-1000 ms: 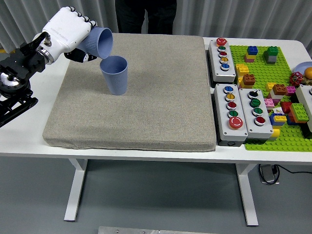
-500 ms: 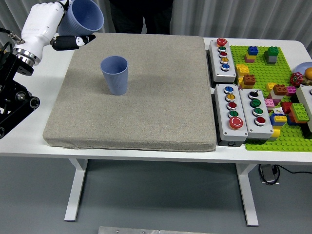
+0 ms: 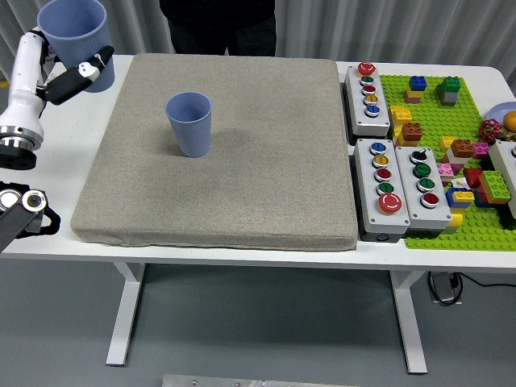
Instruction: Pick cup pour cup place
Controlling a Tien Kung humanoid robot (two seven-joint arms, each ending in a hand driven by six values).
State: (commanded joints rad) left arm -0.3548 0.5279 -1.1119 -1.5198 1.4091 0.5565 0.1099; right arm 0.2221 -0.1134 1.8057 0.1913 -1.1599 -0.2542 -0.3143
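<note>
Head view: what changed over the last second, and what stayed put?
The left robot hand swung the held cup from tipped over the standing cup back to upright, up and left off the mat. It keeps its grip. The standing cup and button boxes did not move.

Cup (image 3: pixel 76 40) in my left hand (image 3: pixel 40 68), off the mat's (image 3: pixel 226 185) left edge; second cup (image 3: pixel 189 123) stands on mat, to my right.
</note>
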